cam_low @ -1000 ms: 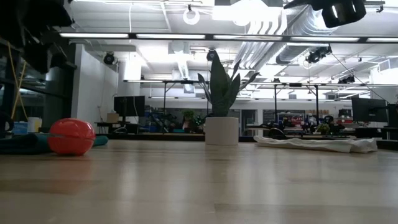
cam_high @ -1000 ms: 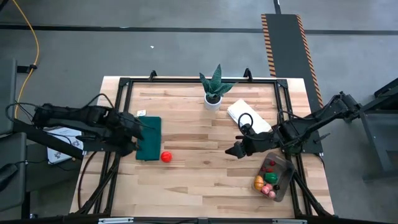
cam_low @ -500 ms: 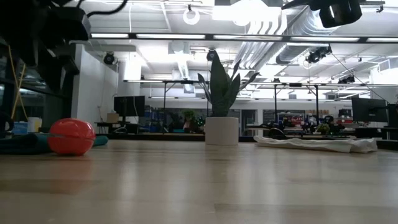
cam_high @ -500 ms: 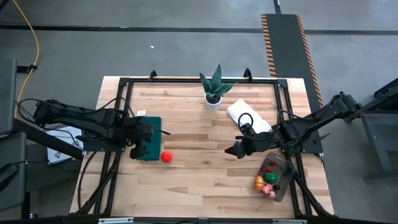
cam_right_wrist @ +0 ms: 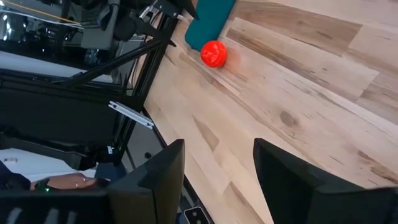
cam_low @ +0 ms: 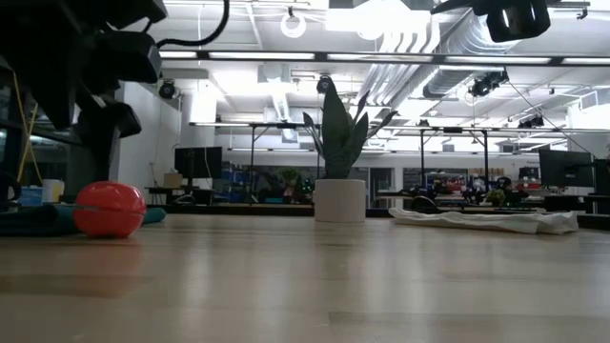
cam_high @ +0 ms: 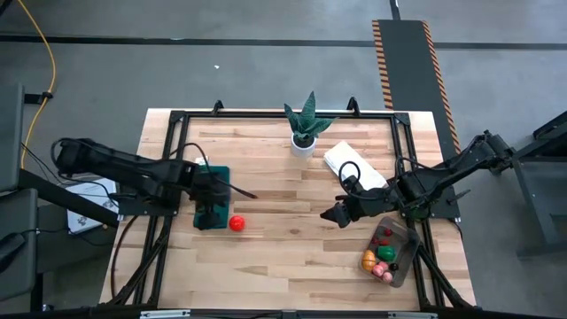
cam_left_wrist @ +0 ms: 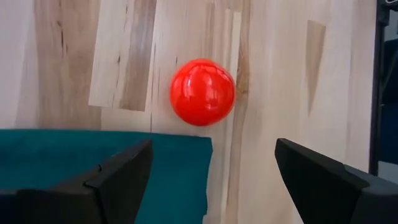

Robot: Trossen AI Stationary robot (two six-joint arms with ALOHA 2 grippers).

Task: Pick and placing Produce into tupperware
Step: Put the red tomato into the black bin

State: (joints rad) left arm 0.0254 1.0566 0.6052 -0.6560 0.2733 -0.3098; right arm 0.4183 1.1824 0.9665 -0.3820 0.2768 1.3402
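High view: left gripper (cam_high: 210, 213) has moved in from the table's left edge over the last second and now sits over the green mat (cam_high: 215, 182), just beside the red ball (cam_high: 236, 223). Right gripper (cam_high: 334, 215) unchanged, near the tupperware (cam_high: 403, 257) holding produce (cam_high: 381, 253).

Low view: left arm now fills more of the upper left; ball (cam_low: 110, 209) rests on the table (cam_low: 334, 286), unmoved.

Left wrist view: fingers (cam_left_wrist: 118, 180) spread wide, ball (cam_left_wrist: 203, 91) ahead, untouched.

Right wrist view: fingers (cam_right_wrist: 155, 180) part-spread, holding nothing.
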